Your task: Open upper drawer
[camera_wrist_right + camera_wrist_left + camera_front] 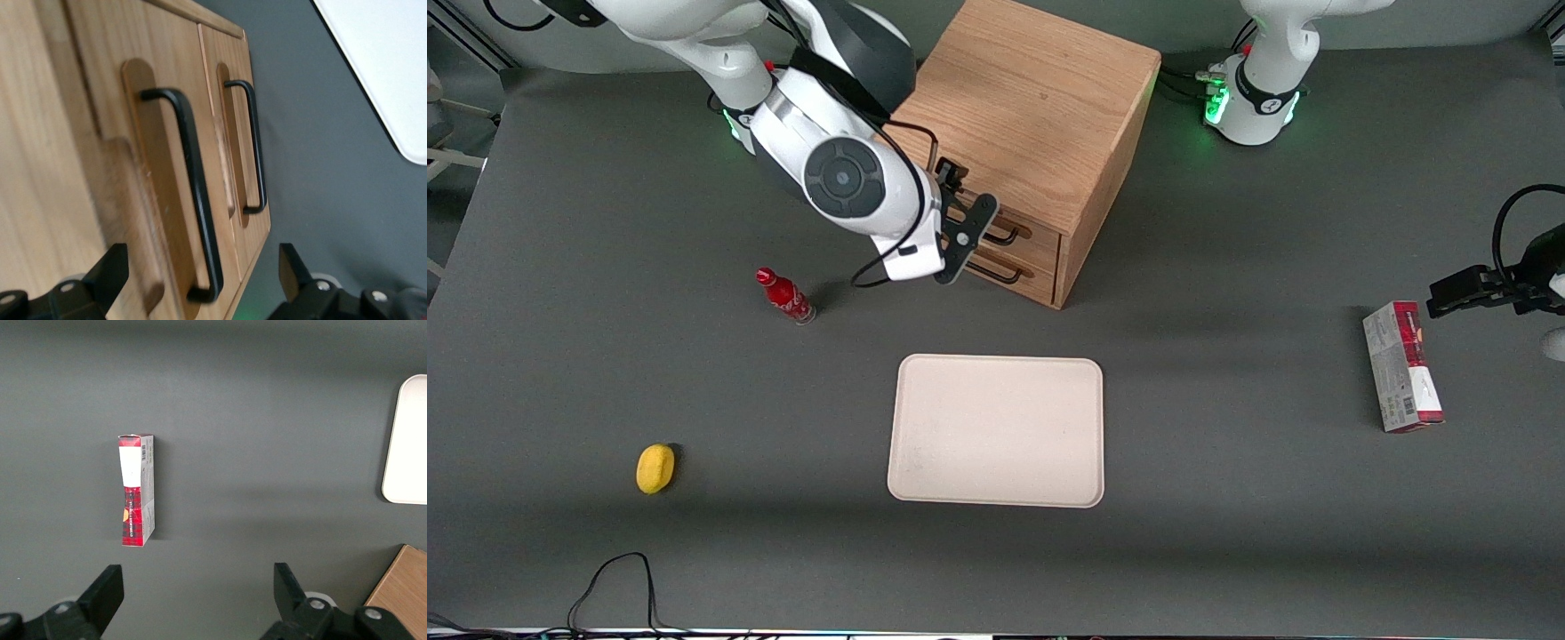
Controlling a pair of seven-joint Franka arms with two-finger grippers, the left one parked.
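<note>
The oak cabinet (1032,98) stands at the back of the table. Its upper drawer (1034,233) is shut flush, with a long black wire handle (1003,236). The matching lower drawer (1039,277) is shut too. My right gripper (967,222) is open, right in front of the drawer fronts at the level of the upper handle. In the right wrist view the upper drawer (167,60) is at the left of the frame. One end of its handle (193,193) lies between my open fingers (110,273), not touched. My gripper (200,277) holds nothing.
A red bottle (785,296) stands close to my arm, nearer the front camera. A beige tray (997,430) lies in front of the cabinet. A yellow object (655,468) lies toward the working arm's end. A red and grey box (1402,366) lies toward the parked arm's end.
</note>
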